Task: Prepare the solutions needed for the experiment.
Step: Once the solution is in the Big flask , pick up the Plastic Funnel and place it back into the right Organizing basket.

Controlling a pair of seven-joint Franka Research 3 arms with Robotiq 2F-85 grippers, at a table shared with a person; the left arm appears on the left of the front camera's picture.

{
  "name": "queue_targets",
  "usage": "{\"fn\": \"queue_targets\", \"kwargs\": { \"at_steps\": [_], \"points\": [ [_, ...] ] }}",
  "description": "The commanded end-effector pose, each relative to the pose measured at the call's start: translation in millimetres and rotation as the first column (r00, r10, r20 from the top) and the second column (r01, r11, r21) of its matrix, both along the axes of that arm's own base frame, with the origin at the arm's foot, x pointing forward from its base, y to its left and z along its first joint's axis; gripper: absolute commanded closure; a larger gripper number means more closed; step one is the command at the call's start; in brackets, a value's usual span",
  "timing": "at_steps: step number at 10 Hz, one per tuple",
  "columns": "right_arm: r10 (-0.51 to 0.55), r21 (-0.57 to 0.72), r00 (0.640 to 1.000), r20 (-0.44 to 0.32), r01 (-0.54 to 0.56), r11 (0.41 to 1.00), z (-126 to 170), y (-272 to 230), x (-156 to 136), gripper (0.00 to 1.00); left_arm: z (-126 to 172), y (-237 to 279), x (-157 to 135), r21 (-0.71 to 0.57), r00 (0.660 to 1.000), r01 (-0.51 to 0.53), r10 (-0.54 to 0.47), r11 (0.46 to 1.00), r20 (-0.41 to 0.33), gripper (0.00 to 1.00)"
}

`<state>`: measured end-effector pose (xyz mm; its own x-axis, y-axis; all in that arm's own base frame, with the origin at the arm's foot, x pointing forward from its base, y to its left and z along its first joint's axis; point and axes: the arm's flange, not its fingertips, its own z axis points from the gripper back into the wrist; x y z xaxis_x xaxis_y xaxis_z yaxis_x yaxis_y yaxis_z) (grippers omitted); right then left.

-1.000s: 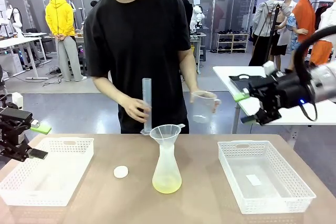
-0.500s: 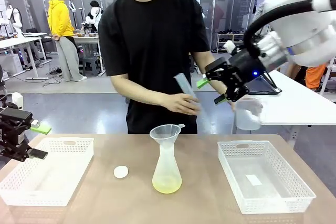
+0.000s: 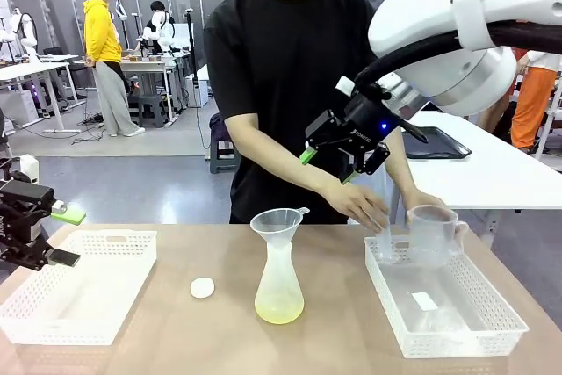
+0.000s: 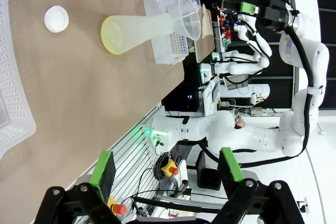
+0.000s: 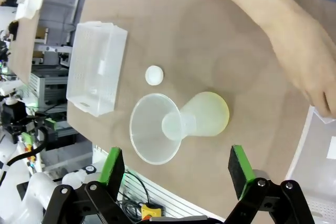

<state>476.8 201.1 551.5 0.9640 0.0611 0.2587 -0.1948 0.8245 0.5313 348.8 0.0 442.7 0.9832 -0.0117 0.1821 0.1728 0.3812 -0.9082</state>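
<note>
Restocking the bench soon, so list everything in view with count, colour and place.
table: one, brown
flask: one, translucent, table centre
solution: pale yellow, flask bottom
funnel: one, translucent, in flask neck
stopper: one, white, left of flask
left basket: one, white
right basket: one, white
jug: one, clear, right basket's far end
person's hand: over right basket
left fingers: black, green pads, open, beside left basket
right fingers: open, above person's forearm

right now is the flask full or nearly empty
Nearly empty: pale yellow liquid covers just the bottom of the upright flask, funnel in its neck.
</note>
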Motion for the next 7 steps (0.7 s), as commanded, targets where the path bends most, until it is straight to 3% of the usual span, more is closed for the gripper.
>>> {"fn": "queue_targets", "kwargs": {
  "at_steps": [1, 7],
  "points": [
    [-0.009, 0.028, 1.000, 0.008, 0.009, 1.000, 1.2, -6.0, 3.1, 0.00, 3.1, -1.6, 0.5, -0.026, 1.000, 0.001, -0.001, 1.000, 0.011, 0.00],
    [-0.015, -0.035, 0.999, -0.033, 0.013, 0.999, -3.9, 0.1, -7.9, 0.00, 3.1, -1.6, 0.5, -0.026, 1.000, 0.001, -0.001, 1.000, 0.011, 0.00]
  ]
}}
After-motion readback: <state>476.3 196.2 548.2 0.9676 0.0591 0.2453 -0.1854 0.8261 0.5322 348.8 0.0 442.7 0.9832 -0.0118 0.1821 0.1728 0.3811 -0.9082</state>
